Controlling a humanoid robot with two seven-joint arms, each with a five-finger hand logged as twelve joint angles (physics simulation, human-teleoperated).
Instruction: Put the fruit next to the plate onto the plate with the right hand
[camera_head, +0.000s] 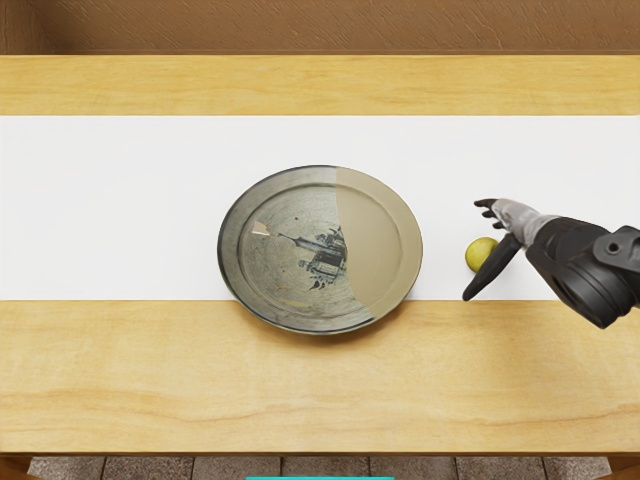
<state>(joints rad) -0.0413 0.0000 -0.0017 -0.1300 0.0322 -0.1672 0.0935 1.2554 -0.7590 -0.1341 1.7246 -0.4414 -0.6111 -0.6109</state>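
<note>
A small yellow-green fruit (479, 253) lies on the white runner just right of the plate (385, 215), a round grey-olive dish with a dark drawing in its middle. My right hand (490, 245) comes in from the right edge and hovers right beside the fruit. Its fingers (490, 208) are spread, and the thumb (484, 278) points down toward the table in front of the fruit. The hand holds nothing. The fruit's right side is partly hidden behind the hand. The left arm does not show.
A white runner (120, 205) crosses the wooden table (300, 380) from left to right. The table's far edge meets a brown wall at the top, and its near edge runs along the bottom.
</note>
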